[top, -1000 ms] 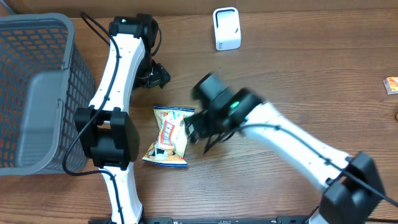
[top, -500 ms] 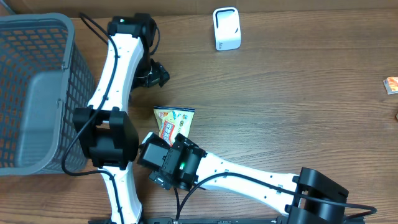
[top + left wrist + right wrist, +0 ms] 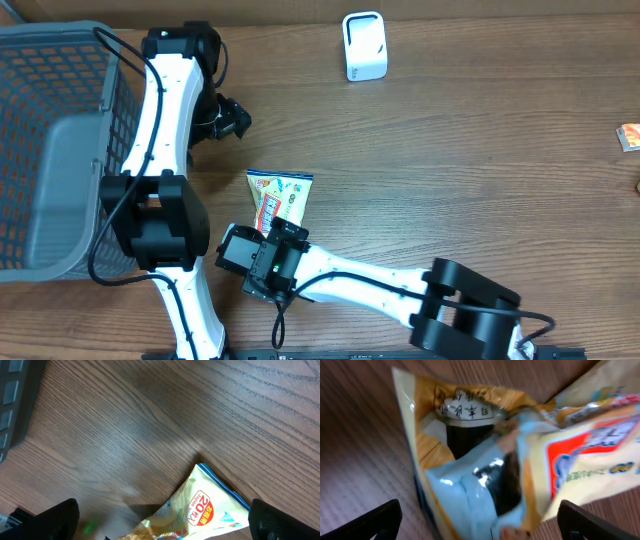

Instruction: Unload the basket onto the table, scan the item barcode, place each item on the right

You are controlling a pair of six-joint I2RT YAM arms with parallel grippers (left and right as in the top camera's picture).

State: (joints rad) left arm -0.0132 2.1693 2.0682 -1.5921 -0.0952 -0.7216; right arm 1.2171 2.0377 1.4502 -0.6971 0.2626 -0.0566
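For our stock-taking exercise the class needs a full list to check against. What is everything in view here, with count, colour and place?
table: one, brown wood, under everything
basket: one, grey mesh, far left
snack bag: one, yellow with blue and red print, lying left of centre
scanner: one, white, back edge near the middle
small box: one, orange, right edge, partly cut off
left arm: one, white with black joints, beside the basket
right arm: one, white with black joints, reaching in from the front edge
left gripper: one, black, open, behind the bag, clear of it
right gripper: one, black, open, at the bag's near end
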